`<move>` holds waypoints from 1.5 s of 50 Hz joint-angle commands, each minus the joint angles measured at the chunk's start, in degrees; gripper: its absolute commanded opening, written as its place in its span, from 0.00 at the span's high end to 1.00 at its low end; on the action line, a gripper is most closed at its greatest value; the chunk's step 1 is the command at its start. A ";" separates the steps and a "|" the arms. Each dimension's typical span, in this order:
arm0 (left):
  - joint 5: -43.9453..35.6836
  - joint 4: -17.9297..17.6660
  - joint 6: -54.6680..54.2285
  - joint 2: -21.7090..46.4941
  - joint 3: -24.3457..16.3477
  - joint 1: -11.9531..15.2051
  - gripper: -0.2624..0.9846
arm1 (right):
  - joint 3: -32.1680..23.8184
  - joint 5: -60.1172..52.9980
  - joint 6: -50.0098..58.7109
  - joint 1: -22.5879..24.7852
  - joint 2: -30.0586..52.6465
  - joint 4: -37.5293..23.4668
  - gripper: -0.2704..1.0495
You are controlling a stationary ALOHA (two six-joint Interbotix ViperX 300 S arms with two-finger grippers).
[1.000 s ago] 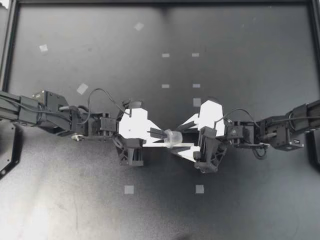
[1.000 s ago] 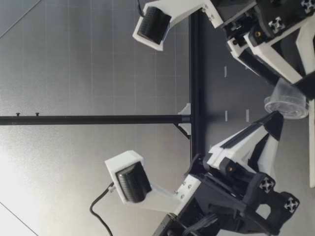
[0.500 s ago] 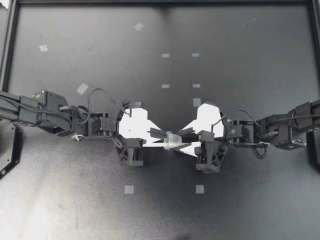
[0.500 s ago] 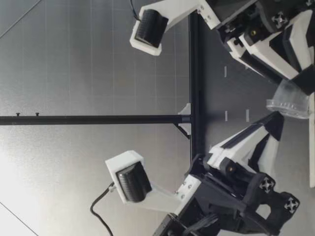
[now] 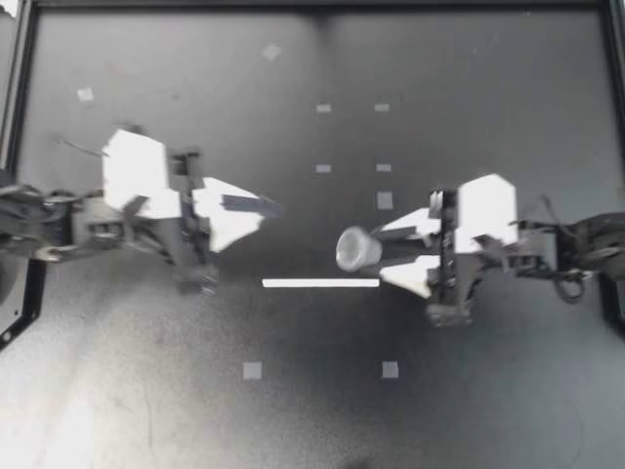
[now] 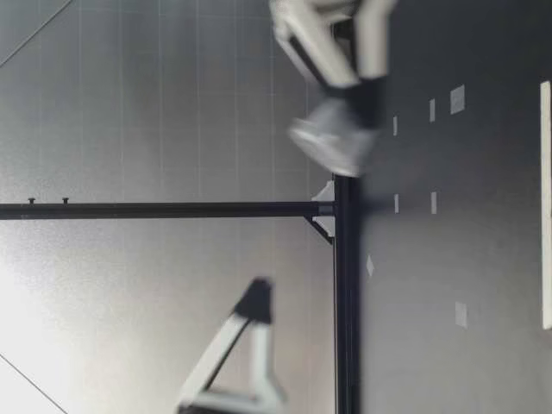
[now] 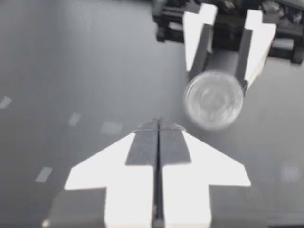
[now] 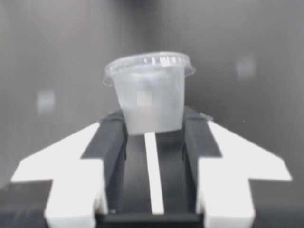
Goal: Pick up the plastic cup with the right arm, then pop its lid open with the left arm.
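Note:
In the top view my right gripper (image 5: pixel 379 250) is shut on a small clear plastic cup (image 5: pixel 356 248) that lies on its side, rim pointing toward the table's middle. The right wrist view shows the cup (image 8: pixel 148 92) pinched at its base between the fingers (image 8: pixel 113 135). My left gripper (image 5: pixel 266 207) is shut and empty, well apart from the cup. From the left wrist view its closed tips (image 7: pixel 158 125) face the cup (image 7: pixel 213 99) held by my right gripper (image 7: pixel 223 78). In the low view the cup (image 6: pixel 330 143) hangs high above the table, and my left gripper (image 6: pixel 256 300) is raised too.
A white strip (image 5: pixel 320 282) lies on the dark table between the two arms and shows below the cup (image 8: pixel 153 175). Small tape squares (image 5: pixel 252 370) (image 5: pixel 390 369) (image 5: pixel 385 199) dot the surface. A black frame rail (image 5: pixel 18 98) borders the table.
The arms met at the middle, where my right gripper shut on the cup at my left gripper's tip. Both have since drawn apart and risen, the cup going with the right.

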 commanded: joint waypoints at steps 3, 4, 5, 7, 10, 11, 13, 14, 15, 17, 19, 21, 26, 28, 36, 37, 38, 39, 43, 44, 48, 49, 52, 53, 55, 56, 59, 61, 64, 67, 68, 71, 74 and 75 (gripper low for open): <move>-7.21 -0.09 -10.99 -2.29 2.90 0.18 0.83 | 0.44 -7.82 -2.11 -0.44 -1.05 0.09 0.54; -8.00 -0.09 -14.41 -2.11 3.43 0.26 0.82 | 0.26 -8.44 -2.90 -0.44 -0.62 0.09 0.54; -8.53 -0.09 -16.52 -1.93 3.69 0.26 0.81 | 0.00 -8.70 -3.43 -0.62 -0.26 0.09 0.54; -9.49 0.18 -22.24 -1.41 4.13 0.18 0.78 | -0.97 -8.79 -5.01 -0.44 0.53 0.09 0.54; -9.84 1.14 -28.92 -0.62 4.22 0.26 0.74 | -2.37 -8.79 -7.03 -0.44 1.76 0.09 0.53; -9.76 1.41 -30.94 -0.26 4.22 0.26 0.73 | -2.90 -8.79 -7.65 -0.44 2.11 0.09 0.53; -9.76 1.93 -35.60 0.70 4.04 0.26 0.68 | -3.96 -8.88 -8.88 -0.44 3.16 0.09 0.53; -9.76 2.11 -37.44 1.14 3.87 0.18 0.66 | -4.39 -8.88 -9.32 -0.44 3.60 0.00 0.53; -9.84 2.46 -39.81 1.76 3.69 0.18 0.63 | -5.01 -9.14 -9.93 -0.44 4.22 0.00 0.53; -9.84 2.99 -42.89 2.55 3.34 0.18 0.59 | -5.80 -9.40 -10.72 -0.44 5.01 0.00 0.53; -10.28 3.87 -46.41 3.34 2.81 0.18 0.54 | -6.59 -9.67 -11.60 -0.44 5.80 -0.09 0.53; -10.46 4.57 -49.22 3.69 2.20 0.18 0.50 | -7.03 -10.11 -12.04 -0.44 6.24 -0.26 0.53; -10.46 7.82 -56.95 3.60 -0.18 0.18 0.35 | -7.29 -10.81 -12.66 -0.44 6.33 -0.35 0.53; -10.28 9.05 -60.03 3.60 -1.41 0.18 0.29 | -7.21 -10.90 -12.66 -0.44 5.98 -0.35 0.53; -10.46 12.92 -67.76 4.66 -5.45 0.18 0.19 | -7.12 -11.51 -12.74 -0.44 3.87 -2.11 0.53; -10.46 13.62 -68.29 4.83 -5.80 0.18 0.19 | -7.21 -11.51 -12.83 -0.44 3.69 -2.29 0.53; -10.46 14.41 -68.82 5.10 -6.15 0.18 0.19 | -7.21 -11.60 -12.83 -0.44 3.43 -2.55 0.53; -10.46 14.85 -69.26 5.27 -6.42 0.18 0.19 | -7.21 -11.60 -12.92 -0.44 3.25 -2.72 0.53; -10.46 15.56 -70.75 6.06 -6.77 0.18 0.19 | -7.12 -11.60 -12.92 -0.44 2.99 -2.90 0.53; -10.63 15.64 -71.19 6.24 -6.86 0.18 0.19 | -7.03 -11.60 -12.92 -0.44 2.99 -2.90 0.53; -10.72 15.82 -71.81 6.68 -6.94 0.18 0.19 | -7.03 -11.60 -12.92 -0.62 3.43 -2.99 0.53; -10.72 15.91 -71.89 6.77 -6.94 0.18 0.19 | -7.03 -11.60 -12.92 -0.62 3.60 -2.99 0.53; -10.99 16.26 -71.98 6.86 -7.21 0.09 0.19 | -7.03 -11.60 -12.92 -0.44 3.87 -2.99 0.53; -10.99 16.44 -71.98 6.77 -7.29 0.00 0.19 | -7.03 -11.51 -12.92 -0.62 3.96 -2.90 0.53; -11.16 16.52 -71.98 6.68 -7.56 0.00 0.19 | -7.03 -11.25 -12.83 -0.97 4.22 -2.81 0.54; -11.25 16.52 -71.98 6.59 -7.65 -0.09 0.19 | -7.03 -11.16 -12.74 -1.23 4.31 -2.81 0.54; -11.25 16.61 -71.98 6.33 -7.73 -0.18 0.19 | -7.03 -10.46 -12.66 -1.76 4.92 -2.81 0.54; -11.34 16.79 -71.98 6.06 -8.00 -0.18 0.19 | -7.03 -10.02 -12.48 -2.20 5.45 -2.64 0.54; -11.51 16.87 -71.98 5.71 -8.26 -0.18 0.19 | -6.94 -9.58 -12.30 -2.55 6.06 -2.46 0.54; -12.04 16.87 -71.89 5.19 -8.44 -0.09 0.19 | -6.94 -9.05 -11.95 -2.55 6.77 -1.93 0.54; -12.13 16.87 -71.89 5.01 -8.35 -0.09 0.19 | -7.03 -8.88 -11.87 -2.55 7.03 -1.85 0.54; -12.13 16.96 -71.63 4.57 -8.35 -0.09 0.19 | -6.94 -8.17 -11.16 -2.55 7.82 -1.67 0.54; -12.13 16.87 -71.37 4.39 -8.26 -0.09 0.19 | -6.94 -7.29 -9.76 -2.55 8.70 -1.67 0.54; -12.13 16.87 -71.28 4.48 -8.17 -0.09 0.19 | -6.94 -6.94 -9.32 -2.55 8.79 -1.76 0.54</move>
